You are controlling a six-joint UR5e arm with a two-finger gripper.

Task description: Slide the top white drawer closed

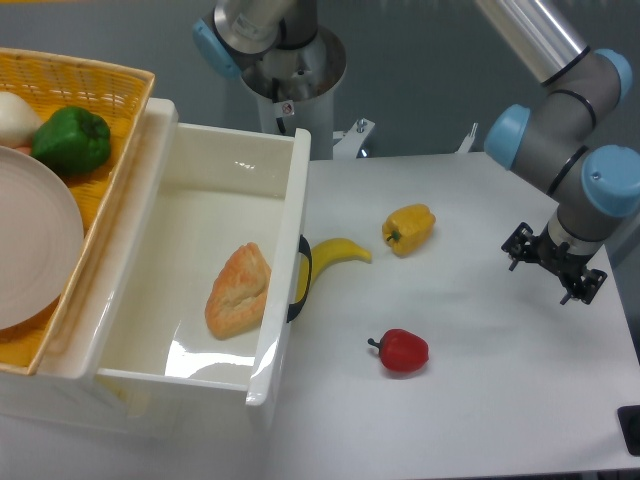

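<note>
The top white drawer (pixel 190 235) stands pulled far out to the right from the white cabinet at the left. A croissant-like pastry (pixel 238 292) lies on its floor. Its curved black handle (pixel 303 278) sits on the front panel, facing the table. My gripper (pixel 553 267) hovers at the far right of the table, well away from the drawer. It points down, its black fingers are spread apart, and nothing is held between them.
A banana (pixel 338 254) lies right against the drawer front by the handle. A yellow pepper (pixel 409 229) and a red pepper (pixel 402 351) rest on the white table (pixel 480 400). On the cabinet, a yellow wicker basket (pixel 95 90) holds a green pepper (pixel 70 140) and a plate (pixel 30 250).
</note>
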